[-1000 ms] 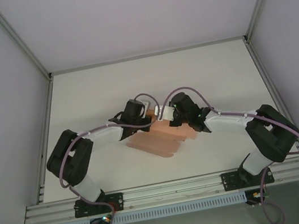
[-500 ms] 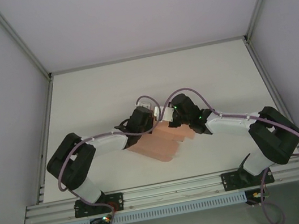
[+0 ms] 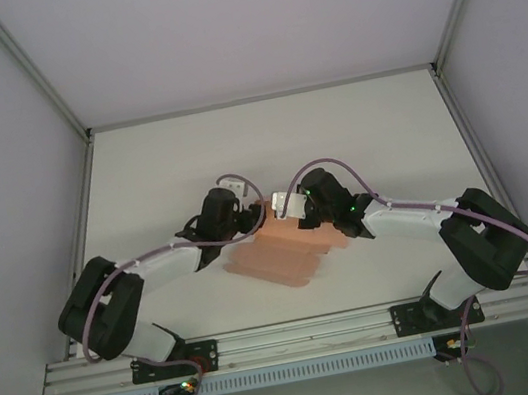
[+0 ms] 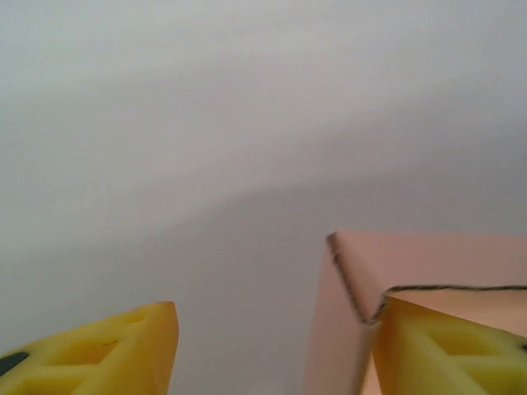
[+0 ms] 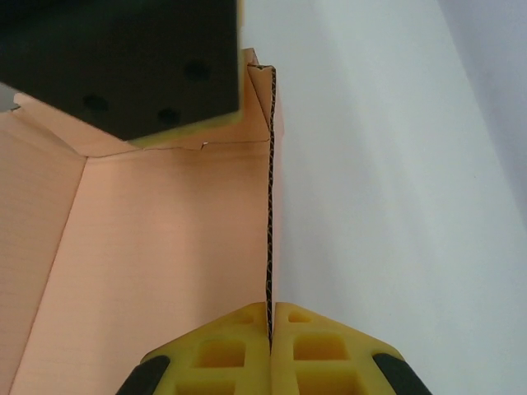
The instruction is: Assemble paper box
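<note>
— From above, what do we lose of the paper box [image 3: 279, 256]?
— Its far edge. The left arm [image 3: 168, 259] and right arm [image 3: 404, 215] cover it, fingertips included.
— And on the left wrist camera?
— The box runs off the right and bottom edges. The left gripper [image 4: 276, 329] has both fingers cut off below, and one covers part of the box.
— The right wrist?
— The box leaves the left and bottom edges. The left gripper hides part of the box's far side. The right gripper [image 5: 270, 313] is cut off below.
</note>
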Motion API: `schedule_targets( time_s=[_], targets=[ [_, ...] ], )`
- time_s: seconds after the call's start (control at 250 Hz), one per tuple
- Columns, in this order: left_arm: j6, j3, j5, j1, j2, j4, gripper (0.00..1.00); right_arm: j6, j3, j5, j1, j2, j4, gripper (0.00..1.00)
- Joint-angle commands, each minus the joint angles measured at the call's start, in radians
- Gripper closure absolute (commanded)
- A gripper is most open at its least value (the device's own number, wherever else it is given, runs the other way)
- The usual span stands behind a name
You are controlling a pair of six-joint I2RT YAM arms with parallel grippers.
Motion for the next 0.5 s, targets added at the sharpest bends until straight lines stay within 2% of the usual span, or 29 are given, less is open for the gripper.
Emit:
schedule_targets(
  time_s=[0.0, 0.292, 0.495],
  targets=[
    [-0.007, -0.003, 0.066, 0.007, -0.03, 0.007, 0.36, 0.006, 0.016, -0.016, 0.007, 0.003, -0.041, 1.0],
    [-0.017, 0.017, 0.064, 0.005, 0.014, -0.052, 0.46, 0.014, 0.02, 0.001, 0.007, -0.006, -0.029, 1.0],
    [0.006, 0.068, 0.022, -0.031, 0.066, -0.094, 0.63, 0.029, 0.024, 0.005, 0.008, -0.007, -0.026, 1.0]
  ],
)
